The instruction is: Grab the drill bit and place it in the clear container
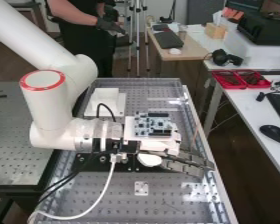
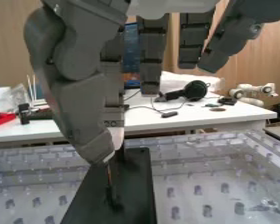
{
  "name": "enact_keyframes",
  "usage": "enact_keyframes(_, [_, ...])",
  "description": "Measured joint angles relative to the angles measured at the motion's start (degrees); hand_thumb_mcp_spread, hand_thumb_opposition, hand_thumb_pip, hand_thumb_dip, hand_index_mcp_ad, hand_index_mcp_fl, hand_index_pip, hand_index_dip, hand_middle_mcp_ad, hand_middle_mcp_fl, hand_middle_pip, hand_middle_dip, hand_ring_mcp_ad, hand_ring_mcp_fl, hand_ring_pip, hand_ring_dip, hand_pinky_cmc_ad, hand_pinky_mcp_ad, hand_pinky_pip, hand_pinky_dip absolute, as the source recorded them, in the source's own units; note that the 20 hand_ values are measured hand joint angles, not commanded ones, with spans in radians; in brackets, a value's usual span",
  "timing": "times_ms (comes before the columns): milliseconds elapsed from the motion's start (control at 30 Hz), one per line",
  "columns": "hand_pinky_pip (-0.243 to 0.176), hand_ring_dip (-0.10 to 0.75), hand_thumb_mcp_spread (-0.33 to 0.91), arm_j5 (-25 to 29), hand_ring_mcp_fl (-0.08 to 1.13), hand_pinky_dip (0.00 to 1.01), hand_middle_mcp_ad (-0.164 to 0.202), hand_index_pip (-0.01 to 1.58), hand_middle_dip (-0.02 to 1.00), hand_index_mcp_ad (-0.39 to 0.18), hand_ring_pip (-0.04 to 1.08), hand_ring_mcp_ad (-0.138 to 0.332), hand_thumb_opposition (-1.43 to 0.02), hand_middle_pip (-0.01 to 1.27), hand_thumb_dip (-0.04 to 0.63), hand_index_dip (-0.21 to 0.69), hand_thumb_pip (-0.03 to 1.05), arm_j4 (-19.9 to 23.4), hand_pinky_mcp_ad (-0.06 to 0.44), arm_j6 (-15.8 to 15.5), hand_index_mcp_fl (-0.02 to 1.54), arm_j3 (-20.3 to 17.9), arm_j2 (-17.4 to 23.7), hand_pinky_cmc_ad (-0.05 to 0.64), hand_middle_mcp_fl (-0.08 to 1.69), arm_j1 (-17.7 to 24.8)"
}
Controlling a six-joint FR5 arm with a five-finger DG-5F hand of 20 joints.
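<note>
Drill bit (image 2: 109,174): thin shank apparently between thumb tip and fingertip, near upright, lower end close above the black plate (image 2: 83,206).
Robot hand (image 2: 67,97): partly closed, thumb (image 2: 91,142) and one finger apparently pinching the bit; other fingers looser, straighter, held apart from the thumb.
Black plate: flat on the perforated bench top (image 2: 208,212), beneath the pinch; contact with the bit not determinable.
Step in hand, as judged: securing and raising the bit; best done straight up, with steady, light pressure, before any sideways travel to the clear container. Risk: slip or twist of so slender a shank.

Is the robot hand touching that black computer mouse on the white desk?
Apart. The high view shows the robot hand over the bench and the mouse on the desk, with floor between them.
</note>
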Motion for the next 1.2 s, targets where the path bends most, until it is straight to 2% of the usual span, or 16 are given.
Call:
enact_keyframes(67, [-0.028,0.049,0.61,0.0,0.13,0.19,0.059,1.14,0.21,-0.192,0.09,0.180,-0.93,0.13,0.236,0.138,0.50,0.4,0.138,0.3,0.76,-0.1,0.0,0.400,0.41,0.0])
enact_keyframes(167, [-0.028,0.051,0.64,0.0,0.12,0.19,0.059,1.13,0.21,-0.192,0.09,0.185,-0.94,0.12,0.236,0.138,0.44,0.5,0.138,0.6,0.79,0.0,0.3,0.410,0.42,0.0])
enact_keyframes(400, [-0.014,0.061,0.65,0.1,0.14,0.19,0.059,1.09,0.21,-0.195,0.09,0.185,-0.95,0.12,0.236,0.140,0.43,0.2,0.138,0.3,0.83,0.1,2.3,0.405,0.43,0.1])
enact_keyframes(700, [-0.012,0.061,0.64,1.3,0.16,0.19,0.061,1.03,0.21,-0.192,0.09,0.178,-0.96,0.12,0.236,0.140,0.42,-2.3,0.140,0.1,0.87,0.4,5.8,0.424,0.45,0.1])
enact_keyframes(867, [-0.012,0.061,0.65,3.3,0.16,0.19,0.061,1.02,0.21,-0.192,0.09,0.178,-0.97,0.12,0.234,0.140,0.42,-4.6,0.138,-1.0,0.88,0.2,9.9,0.426,0.45,0.6])
enact_keyframes(1200, [-0.014,0.068,0.65,7.4,0.16,0.19,0.061,0.99,0.22,-0.188,0.09,0.176,-0.97,0.13,0.234,0.161,0.42,-5.8,0.138,-2.9,0.91,-2.2,18.1,0.426,0.45,3.8])
